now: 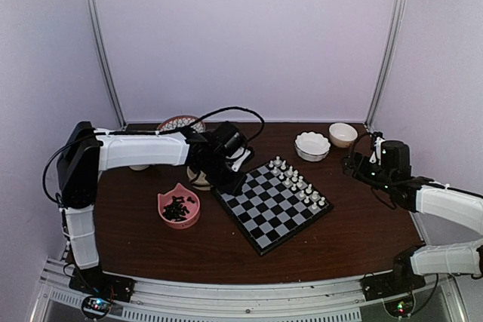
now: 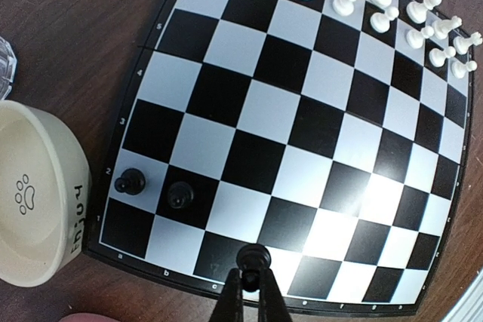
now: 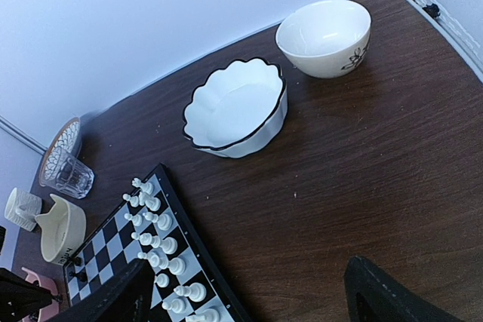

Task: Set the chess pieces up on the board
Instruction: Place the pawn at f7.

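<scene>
The board point(image 1: 266, 216) lies at an angle in the middle of the table, with white chessmen point(image 1: 299, 182) filling its far-right rows. Two black chess pieces point(image 2: 130, 182) point(image 2: 180, 195) stand on its second row near the left corner. My left gripper point(image 2: 253, 283) is shut on a third black piece point(image 2: 253, 259) over the board's point(image 2: 302, 111) near edge row; I cannot tell if it touches the square. More black pieces point(image 1: 178, 207) lie in a pink bowl point(image 1: 162, 202). My right gripper point(image 3: 249, 308) hangs open above bare table, right of the board point(image 3: 98, 262).
A cream pet bowl point(image 2: 38, 209) sits against the board's left corner. A white scalloped bowl point(image 3: 238, 107) and a cream bowl point(image 3: 324, 35) stand at the back right. A glass point(image 3: 66, 173) and a patterned plate point(image 1: 179, 123) are at the back left.
</scene>
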